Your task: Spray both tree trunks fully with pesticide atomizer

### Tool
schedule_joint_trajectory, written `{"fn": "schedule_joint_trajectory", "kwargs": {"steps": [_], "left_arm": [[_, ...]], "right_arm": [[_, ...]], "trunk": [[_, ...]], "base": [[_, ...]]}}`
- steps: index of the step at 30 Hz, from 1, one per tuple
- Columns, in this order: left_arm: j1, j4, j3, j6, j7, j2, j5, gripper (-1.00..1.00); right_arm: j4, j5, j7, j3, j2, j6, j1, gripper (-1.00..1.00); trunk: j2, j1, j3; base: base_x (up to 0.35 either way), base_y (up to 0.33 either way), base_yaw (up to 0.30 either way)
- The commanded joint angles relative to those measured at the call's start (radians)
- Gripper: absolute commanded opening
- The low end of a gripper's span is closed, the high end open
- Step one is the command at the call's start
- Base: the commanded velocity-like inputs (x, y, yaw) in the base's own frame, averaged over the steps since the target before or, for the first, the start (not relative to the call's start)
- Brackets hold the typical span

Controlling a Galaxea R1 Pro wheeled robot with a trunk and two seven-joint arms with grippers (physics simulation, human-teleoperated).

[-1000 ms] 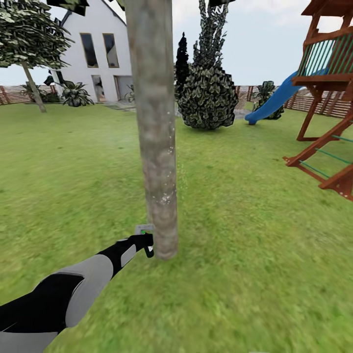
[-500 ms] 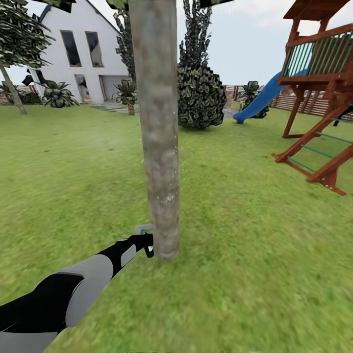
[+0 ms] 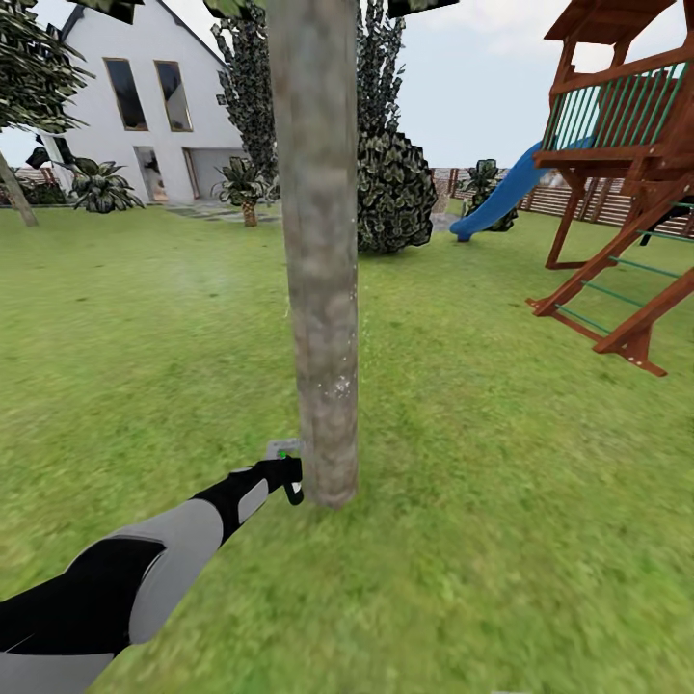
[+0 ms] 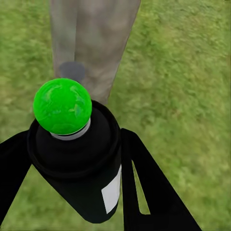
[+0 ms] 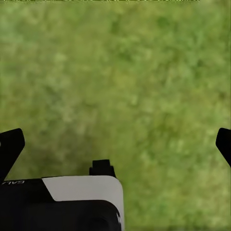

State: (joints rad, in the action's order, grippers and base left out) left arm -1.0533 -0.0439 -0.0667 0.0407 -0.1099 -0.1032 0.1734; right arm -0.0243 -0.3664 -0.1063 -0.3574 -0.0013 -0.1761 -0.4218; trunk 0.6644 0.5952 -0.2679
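Observation:
The pesticide atomizer point(image 4: 79, 166) is a black bottle with a white label and a green ball on top. My left gripper point(image 4: 72, 149) is shut on it, one black finger on each side. In the head view the left gripper point(image 3: 289, 479) holds the atomizer point(image 3: 282, 450) low beside the near tree trunk point(image 3: 323, 289), a pale mottled column. The same tree trunk point(image 4: 91, 43) stands just ahead of the bottle. A second tree point(image 3: 24, 77) stands far off at the left. My right gripper point(image 5: 115, 144) hangs open over grass.
The garden lawn point(image 3: 501, 463) stretches all around the trunk. A wooden playset point(image 3: 627, 193) with a blue slide point(image 3: 501, 198) stands at the right. A round dark bush point(image 3: 395, 193), conifers, low palm-like plants and a white house point(image 3: 154, 106) lie beyond.
The whole head view has shifted, so the camera moved: house, bush and playset slid left and the trunk edged right. My left arm and the atomizer keep their place in the picture.

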Motion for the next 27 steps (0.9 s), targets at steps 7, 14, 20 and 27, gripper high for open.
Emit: {"fn": "schedule_joint_trajectory", "kwargs": {"steps": [7,14,20,27], "left_arm": [[-0.001,-0.357,-0.013,0.325,-0.001,-0.020,0.011,-1.00],[-0.001,-0.744,-0.012,0.760,0.003,-0.031,0.009,-1.00],[-0.122,-0.817,-0.010,0.938,0.002,-0.038,0.009,-1.00],[-0.368,-0.708,-0.009,0.951,0.000,-0.039,0.012,-1.00]], "right_arm": [[-0.002,-0.009,-0.001,-0.008,-0.003,-0.008,-0.001,1.00],[-0.003,-0.006,-0.002,-0.008,-0.002,-0.005,-0.001,1.00],[-0.003,-0.006,-0.003,-0.008,-0.002,-0.005,-0.001,1.00],[-0.003,-0.006,-0.003,-0.008,-0.003,-0.005,-0.001,1.00]], "trunk": [[0.001,0.000,-0.001],[0.001,0.000,-0.001],[0.001,0.000,-0.001],[0.001,0.000,-0.001]], "base": [[0.000,0.000,0.000],[0.000,0.000,0.000],[0.000,0.000,0.000],[0.000,0.000,0.000]]}}
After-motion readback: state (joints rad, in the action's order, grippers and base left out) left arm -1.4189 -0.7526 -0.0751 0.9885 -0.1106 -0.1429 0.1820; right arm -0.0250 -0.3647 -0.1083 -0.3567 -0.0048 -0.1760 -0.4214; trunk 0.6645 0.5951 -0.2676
